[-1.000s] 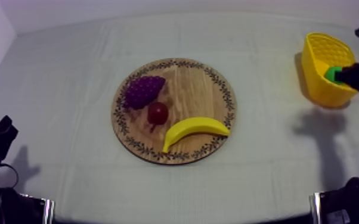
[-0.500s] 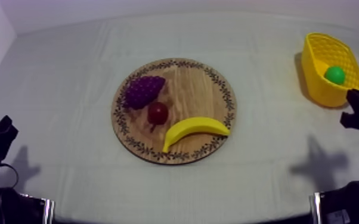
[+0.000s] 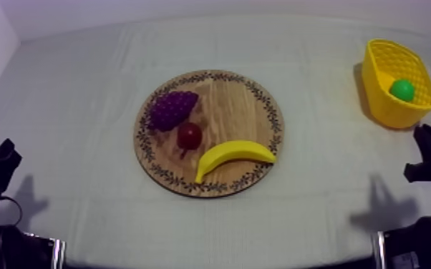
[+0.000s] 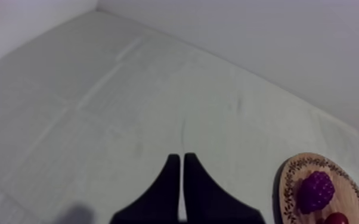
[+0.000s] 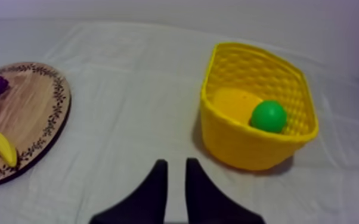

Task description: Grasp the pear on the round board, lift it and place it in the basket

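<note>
Pear [image 3: 402, 89]: green, lying inside the yellow basket [image 3: 397, 47]. Nothing is holding it.
Basket: upright on the surface [image 3: 318, 186], with the pear as the one fruit seen in it.
Right end effector [image 5: 176, 162]: near the basket but apart from its front wall. The two fingers are slightly spread, with a narrow gap between them and nothing in it.
Wooden board [image 3: 240, 107]: well apart from the basket. It carries the bunch of grapes [image 3: 172, 109], the small red fruit [image 3: 189, 134] and the banana [image 3: 233, 155], and no pear.
Left end effector [image 4: 179, 156]: beyond the board from the basket, fingers pressed together on nothing.
Step in hand: judging by the pear in the basket, the placing looks done and what remains is clearing the right arm away.
Doing it well: the move likely calls for drawing straight back from the basket. The fingers should stay clear of the rim so the light basket is not nudged or tipped, and the arm should then settle low at its own side.
Risk: a sideways sweep could catch the basket wall.
</note>
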Available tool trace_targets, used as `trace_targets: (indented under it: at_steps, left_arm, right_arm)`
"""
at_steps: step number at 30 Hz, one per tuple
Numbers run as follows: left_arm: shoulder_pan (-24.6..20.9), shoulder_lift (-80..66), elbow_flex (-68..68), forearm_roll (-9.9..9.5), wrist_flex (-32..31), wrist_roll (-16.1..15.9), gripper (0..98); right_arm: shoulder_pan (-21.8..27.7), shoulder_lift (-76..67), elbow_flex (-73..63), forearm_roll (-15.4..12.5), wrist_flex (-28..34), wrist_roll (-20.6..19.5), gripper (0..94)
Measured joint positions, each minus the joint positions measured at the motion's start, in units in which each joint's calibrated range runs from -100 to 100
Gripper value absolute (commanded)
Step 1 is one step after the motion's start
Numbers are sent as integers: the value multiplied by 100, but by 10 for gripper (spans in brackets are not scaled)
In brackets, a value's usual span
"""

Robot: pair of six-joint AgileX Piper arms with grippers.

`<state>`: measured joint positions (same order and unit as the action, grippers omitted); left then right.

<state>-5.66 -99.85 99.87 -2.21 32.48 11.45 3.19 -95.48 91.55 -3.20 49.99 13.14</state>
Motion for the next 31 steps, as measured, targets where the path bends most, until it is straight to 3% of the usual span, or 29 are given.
trace_targets:
  at_steps: [3, 10, 13, 16, 21, 27, 31]
  left_arm:
    - [0, 0, 0, 0, 0, 0, 1]
    - [0, 0, 0, 0, 0, 0, 1]
    - [0, 0, 0, 0, 0, 0, 1]
    - [0, 0, 0, 0, 0, 0, 1]
    - [0, 0, 0, 0, 0, 0, 1]
    - [0, 0, 0, 0, 0, 0, 1]
    - [0, 0, 0, 0, 0, 0, 1]
  right_arm:
    - [48, -14, 215, -40, 116, -63, 192]
    - [172, -14, 467, 320, -147, -708, 249]
    - [264, -20, 602, 413, -442, -960, 206]
    - [329, -22, 756, 272, -797, -1063, 130]
    - [350, -22, 808, 234, -1142, -890, 28]
    - [351, -27, 821, 234, -1150, -224, 7]
    - [351, -27, 821, 234, -1150, -43, 5]
